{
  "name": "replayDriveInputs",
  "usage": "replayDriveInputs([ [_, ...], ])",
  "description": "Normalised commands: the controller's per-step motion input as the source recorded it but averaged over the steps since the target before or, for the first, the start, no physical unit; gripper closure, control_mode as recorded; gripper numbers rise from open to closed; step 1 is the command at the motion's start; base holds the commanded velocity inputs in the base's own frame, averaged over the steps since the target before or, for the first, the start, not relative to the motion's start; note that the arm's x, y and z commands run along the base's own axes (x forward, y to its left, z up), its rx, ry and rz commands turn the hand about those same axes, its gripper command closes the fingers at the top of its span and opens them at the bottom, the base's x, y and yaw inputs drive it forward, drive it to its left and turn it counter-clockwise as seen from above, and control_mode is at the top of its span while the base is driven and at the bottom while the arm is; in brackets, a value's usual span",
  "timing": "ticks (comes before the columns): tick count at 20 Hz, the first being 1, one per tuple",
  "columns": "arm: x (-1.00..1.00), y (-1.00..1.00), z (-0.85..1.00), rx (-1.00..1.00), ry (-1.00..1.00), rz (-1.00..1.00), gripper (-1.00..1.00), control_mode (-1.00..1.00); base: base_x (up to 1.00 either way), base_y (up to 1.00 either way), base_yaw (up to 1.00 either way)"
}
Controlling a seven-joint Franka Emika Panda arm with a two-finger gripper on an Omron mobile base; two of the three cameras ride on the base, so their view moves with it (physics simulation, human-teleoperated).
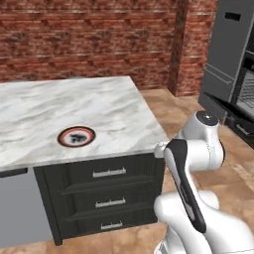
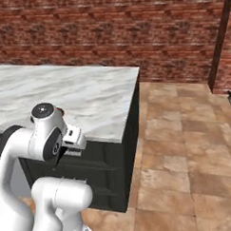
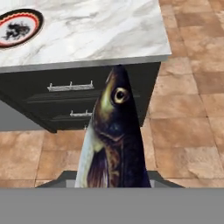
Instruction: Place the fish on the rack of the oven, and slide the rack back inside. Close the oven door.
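Beside the island counter [image 1: 99, 106], over tiled floor — one fish [image 3: 114, 135], clamped in the gripper [image 3: 114, 186], head pointing away from the hand. Judged light, fairly stiff, slippery-skinned; a mid-body hold looks safest. One red-rimmed plate [image 1: 76, 137] on the marble. One oven [image 1: 233, 64] at far right, its door [image 1: 225, 115] apparently lowered — one arm.

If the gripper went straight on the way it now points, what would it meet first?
Probably the dark drawer front of the marble-topped counter. The gripper, shut on the fish, aims at the cabinet's corner, so it might instead slip past onto the tiled floor; depth is unclear.
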Motion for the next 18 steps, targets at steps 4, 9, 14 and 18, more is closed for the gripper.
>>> replayDriveInputs([
  [4,0.00,0.00,0.00,0.00,0.00,0.00,1.00,1.00,0.01,-1.00,0.00],
  [9,0.00,0.00,0.00,0.00,0.00,0.00,1.00,1.00,0.01,-1.00,0.00],
  [14,0.00,0.00,0.00,0.00,0.00,0.00,1.00,1.00,0.08,-1.00,-0.01],
  [18,0.00,0.00,0.00,0.00,0.00,0.00,1.00,1.00,0.20,-1.00,-0.04],
])
